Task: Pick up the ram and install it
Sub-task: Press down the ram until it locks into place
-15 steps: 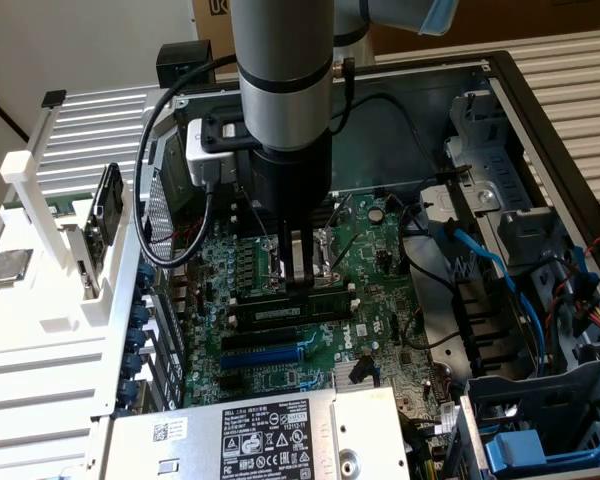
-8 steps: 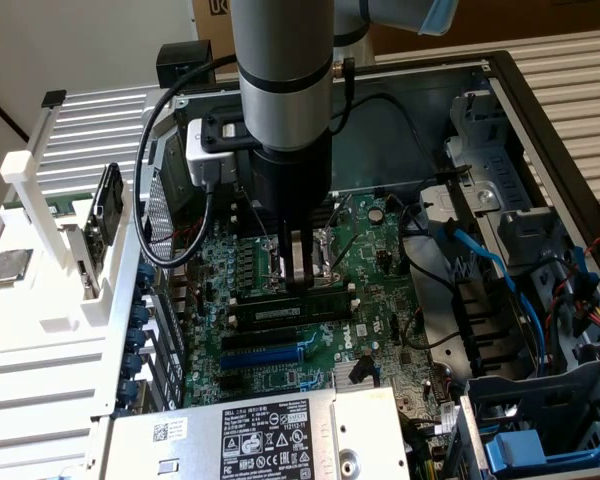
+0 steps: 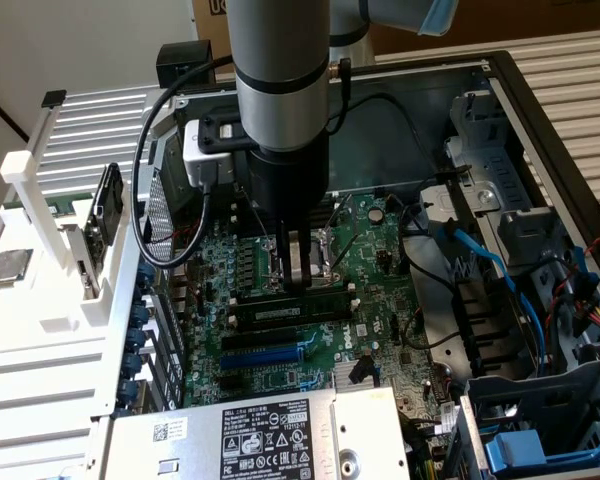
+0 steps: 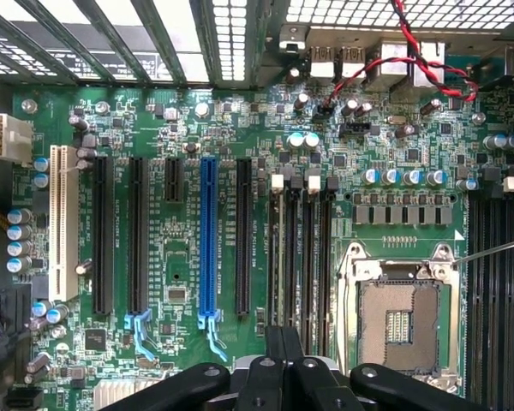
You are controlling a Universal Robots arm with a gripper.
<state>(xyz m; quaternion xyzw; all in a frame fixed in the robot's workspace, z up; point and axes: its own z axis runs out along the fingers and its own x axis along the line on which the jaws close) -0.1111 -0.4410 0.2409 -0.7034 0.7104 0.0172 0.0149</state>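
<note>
One arm is reaching straight down into the open computer case [image 3: 540, 130], and its hand [image 3: 298, 272] is hanging low over the green motherboard [image 3: 375, 330], just above the memory slots [image 3: 280, 300]. The fingers [image 3: 298, 262] are pressed narrow together. Whether they are pinching anything I cannot tell for sure; in the wrist view the closed fingertips [image 4: 284, 360] are sitting over the bank of black slots with white end clips [image 4: 301, 248], beside the empty processor socket [image 4: 400, 321].

The ram [image 3: 295, 308] appears to be lying along a slot directly under the hand, a dark stick with a pale label, running from the exterior view's left to its right, nearer to us than the socket. How deep it is sitting is not clear.

The risks from here, as I am judging them: the stick may be resting slightly tilted or off the slot's key, so pushing would be bending it or stressing the board. An end clip might not be latching if one end is riding high. The closed fingers could also be slipping off the thin top edge and striking the bare socket, whose contacts are delicate. The black cable [image 3: 170, 190] looping from the wrist is hanging close to the case's left wall and could be snagging there.
</note>
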